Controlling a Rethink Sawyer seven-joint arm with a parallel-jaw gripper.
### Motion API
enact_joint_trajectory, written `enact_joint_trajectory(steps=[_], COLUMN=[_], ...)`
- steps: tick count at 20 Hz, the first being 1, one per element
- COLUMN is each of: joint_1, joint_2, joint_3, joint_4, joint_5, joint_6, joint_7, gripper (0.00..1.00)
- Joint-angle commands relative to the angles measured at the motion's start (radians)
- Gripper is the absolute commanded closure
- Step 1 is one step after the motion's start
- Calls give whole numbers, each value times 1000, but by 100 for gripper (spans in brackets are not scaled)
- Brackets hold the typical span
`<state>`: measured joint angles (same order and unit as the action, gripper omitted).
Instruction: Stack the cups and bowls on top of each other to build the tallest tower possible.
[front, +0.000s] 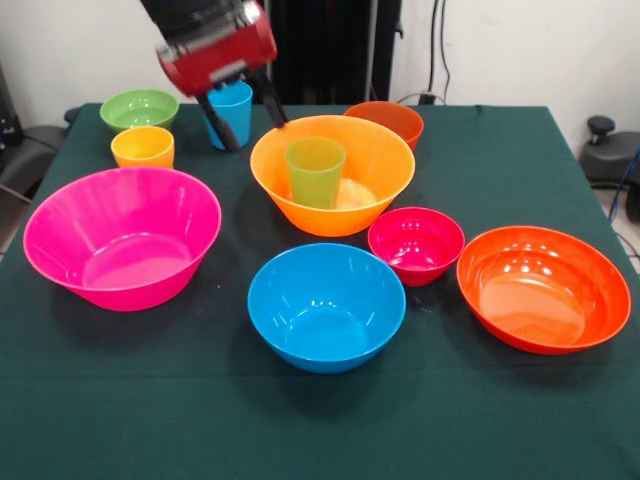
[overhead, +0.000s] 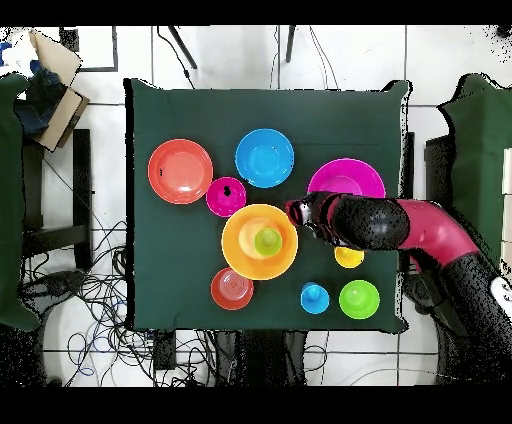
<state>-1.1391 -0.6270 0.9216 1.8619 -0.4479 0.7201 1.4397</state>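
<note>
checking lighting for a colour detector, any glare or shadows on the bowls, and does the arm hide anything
Front view: pale glare patches on the inside of the wide red-orange bowl, the big pink bowl and the big orange bowl beside the green cup; soft shadows under each bowl. Overhead view: flatter light, and the arm covers part of the pink bowl's rim.

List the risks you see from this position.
1. The open gripper hangs between the big pink bowl and the big orange bowl; a careless descent could clip the orange bowl's rim.
2. The green cup stands upright and off-centre in that bowl, so a nudge might tip it.
</note>
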Motion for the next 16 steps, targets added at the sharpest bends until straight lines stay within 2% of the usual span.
enact_joint_trajectory(steps=[1, 5, 10, 16], joint_1=[-30, 3, 67, 102], joint_2=[-273, -242, -114, -63], joint_3=[105, 81, 18, -17], joint_4=[114, 52, -24, -57], joint_5=[89, 75, 2, -42], joint_6=[146, 190, 133, 84], joint_7=[-69, -104, -123, -117], gripper=[0, 0, 0, 0])
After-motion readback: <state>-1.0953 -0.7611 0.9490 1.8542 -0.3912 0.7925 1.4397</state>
